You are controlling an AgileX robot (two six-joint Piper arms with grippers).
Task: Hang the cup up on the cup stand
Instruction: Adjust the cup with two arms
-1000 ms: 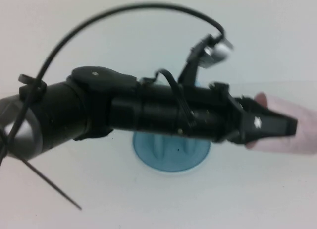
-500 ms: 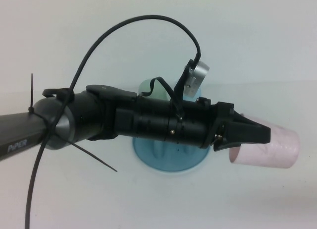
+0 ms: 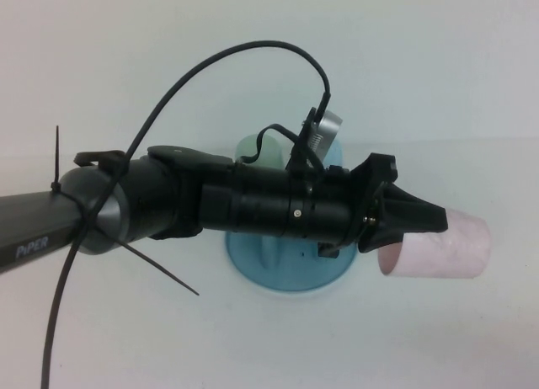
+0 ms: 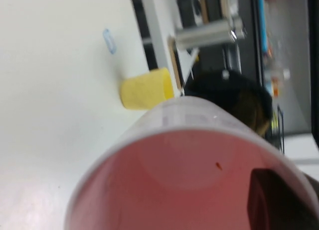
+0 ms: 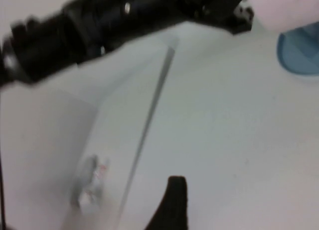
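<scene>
Left gripper (image 3: 402, 225) is clamped on the rim of the cup (image 3: 442, 244), held in the air just right of the cup stand (image 3: 290, 271); it looks light, thin, slick plastic, best pinched by the rim wall. Cup lies sideways, long axis left-right, base pointing right. Right gripper (image 5: 172, 202) hangs fully spread and empty, off near the table.

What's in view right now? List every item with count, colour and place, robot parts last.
cup: one, pale pink, on its side in the left gripper, off the table, right of the stand.
cup stand: one, teal-blue, table centre, mostly behind the left arm.
yellow cup: one, upright on the table, seen in the left wrist view.
table: one, white.
left gripper: black, shut on the cup's rim.
right gripper: black, open, only one fingertip in view, over bare table.
</scene>
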